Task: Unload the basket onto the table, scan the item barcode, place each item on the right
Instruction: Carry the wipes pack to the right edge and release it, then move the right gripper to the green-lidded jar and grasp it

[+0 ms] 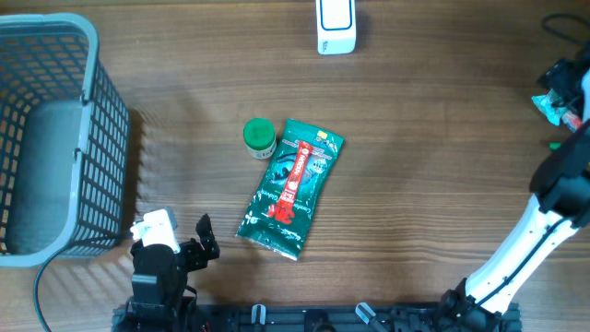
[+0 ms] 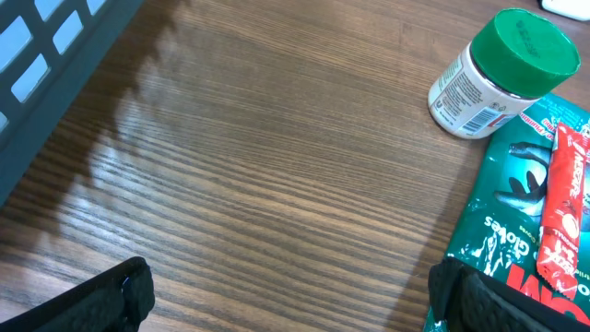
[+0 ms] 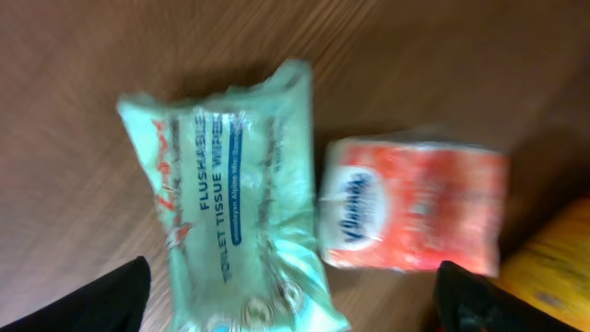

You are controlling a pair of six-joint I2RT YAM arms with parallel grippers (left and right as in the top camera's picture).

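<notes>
A white barcode scanner (image 1: 336,26) stands at the table's far edge. A green-capped white bottle (image 1: 259,137) stands upright mid-table, touching a green glove packet (image 1: 289,186) with a red stripe. My left gripper (image 1: 205,242) rests open near the front edge, left of the packet; in its wrist view the left gripper (image 2: 295,300) has only bare wood between the jaws. At the far right, my right gripper (image 3: 295,300) is open above a pale green flushable wipes pack (image 3: 230,184), jaws wide and touching nothing. An orange tissue pack (image 3: 415,207) lies beside it.
A grey wire basket (image 1: 55,138) fills the left side. A yellow object (image 3: 553,267) sits right of the tissue pack. The right arm (image 1: 525,240) stretches from the front edge toward the table's right edge, where a teal pack corner (image 1: 550,107) shows.
</notes>
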